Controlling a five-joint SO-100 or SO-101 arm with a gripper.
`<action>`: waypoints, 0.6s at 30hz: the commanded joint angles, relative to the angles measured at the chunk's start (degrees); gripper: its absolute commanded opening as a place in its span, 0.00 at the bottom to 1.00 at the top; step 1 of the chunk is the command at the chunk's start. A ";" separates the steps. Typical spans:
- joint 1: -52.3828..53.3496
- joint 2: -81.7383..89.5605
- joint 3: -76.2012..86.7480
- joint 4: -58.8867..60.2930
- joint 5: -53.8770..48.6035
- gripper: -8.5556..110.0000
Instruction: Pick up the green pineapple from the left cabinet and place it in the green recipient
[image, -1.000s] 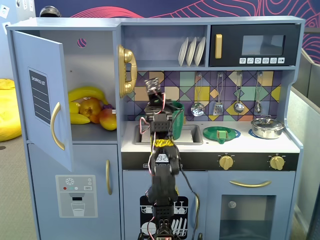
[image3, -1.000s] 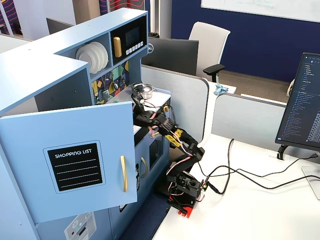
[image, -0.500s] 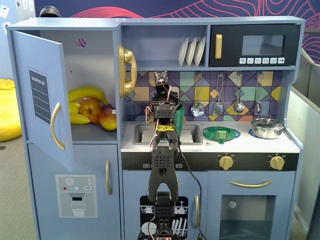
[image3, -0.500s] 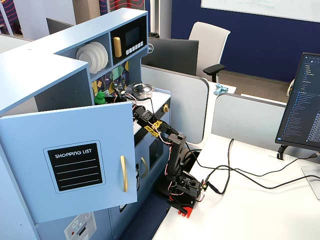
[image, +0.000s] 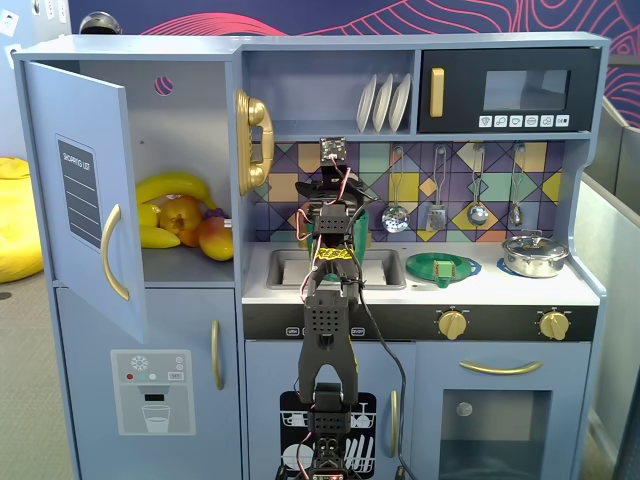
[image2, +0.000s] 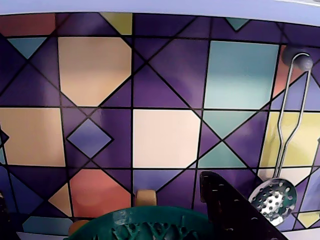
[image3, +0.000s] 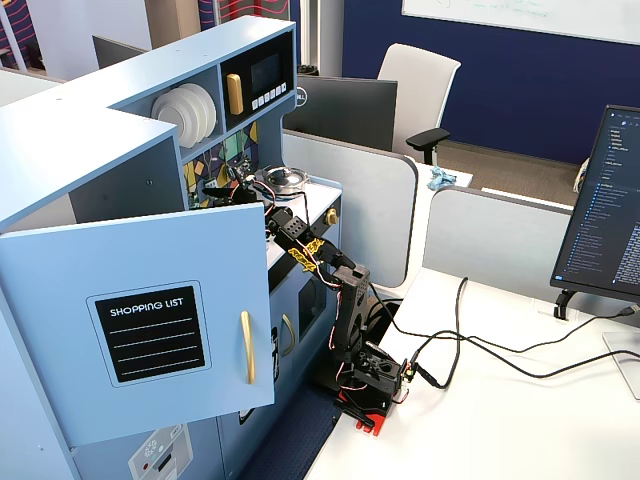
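The left cabinet (image: 185, 150) stands open, its door (image: 85, 200) swung out; it also shows in a fixed view (image3: 150, 330). Inside I see a banana and orange-red fruits, but no green pineapple. My gripper (image: 335, 215) hangs over the back of the sink, right above the green recipient (image: 356, 222), which the arm mostly hides. In the wrist view the recipient's dark-green rim (image2: 150, 216) fills the bottom centre below my gripper (image2: 102, 200). Spiky green shapes show inside the rim; I cannot tell whether they are the pineapple. The fingers (image2: 235, 210) stand far apart with nothing between them.
A flat green dish (image: 441, 268) and a steel pot (image: 535, 255) sit on the counter to the right of the sink. Utensils hang on the tiled backsplash; a slotted spoon (image2: 274, 197) is close to the right finger. A gold phone (image: 254, 140) hangs on the cabinet's side.
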 joint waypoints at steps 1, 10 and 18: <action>-0.26 5.71 -0.70 0.18 -1.14 0.45; -1.05 36.65 22.85 18.11 -3.34 0.41; 1.49 54.76 41.75 35.42 -0.35 0.36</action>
